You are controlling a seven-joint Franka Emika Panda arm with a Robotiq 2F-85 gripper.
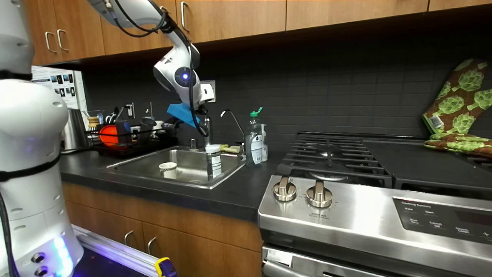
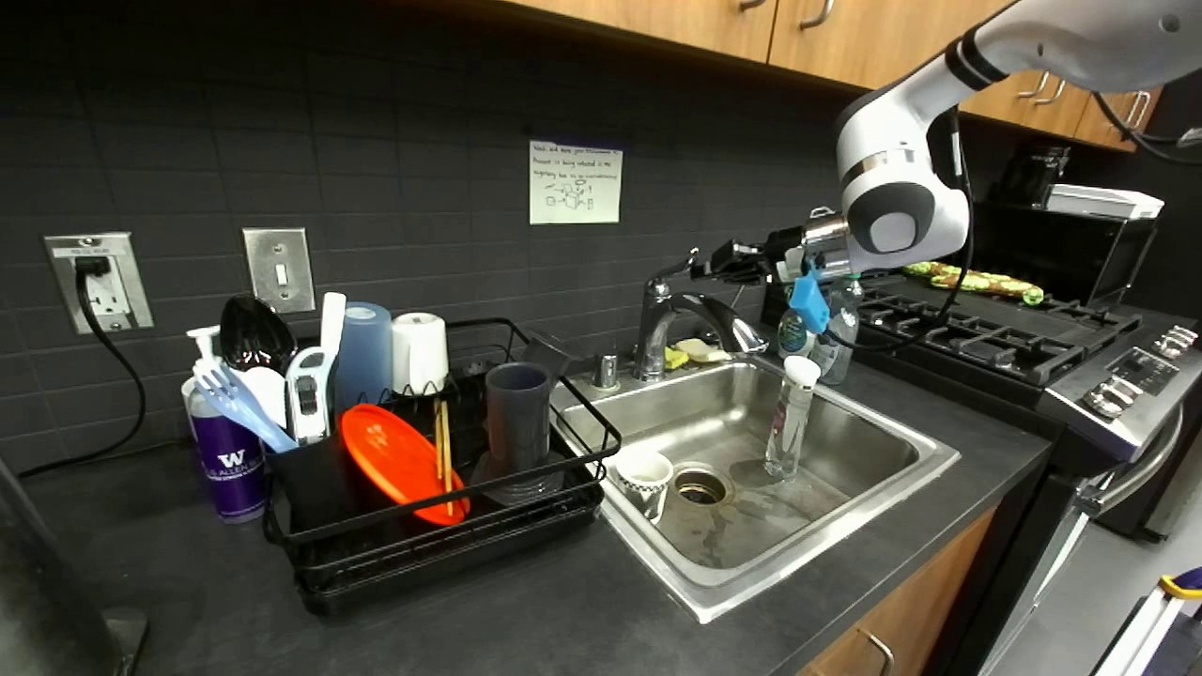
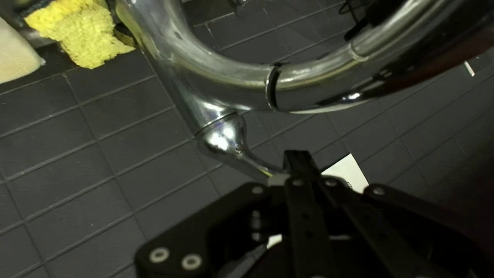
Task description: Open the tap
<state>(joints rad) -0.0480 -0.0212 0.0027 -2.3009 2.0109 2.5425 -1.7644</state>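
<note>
A thick chrome tap (image 2: 654, 329) with a curved spout and a lever (image 2: 674, 269) on top stands at the back of the sink. It also shows in an exterior view (image 1: 208, 130) and fills the top of the wrist view (image 3: 216, 73). My gripper (image 2: 704, 269) is at the lever's end. In the wrist view its black fingertips (image 3: 297, 160) are together and cover the end of the lever (image 3: 254, 164). I cannot tell whether the lever is pinched or only touched. A slim chrome gooseneck tap (image 1: 239, 125) stands right of it, beside the soap bottle (image 1: 254, 142).
The sink (image 2: 892, 512) holds a patterned cup (image 2: 645, 481) and a white-capped clear bottle (image 2: 791, 413). A dish rack (image 2: 441, 526) stands to the left. A yellow sponge (image 3: 83, 34) lies near the tap base. The stove (image 1: 330, 200) is to the right; cabinets (image 1: 230, 19) hang above.
</note>
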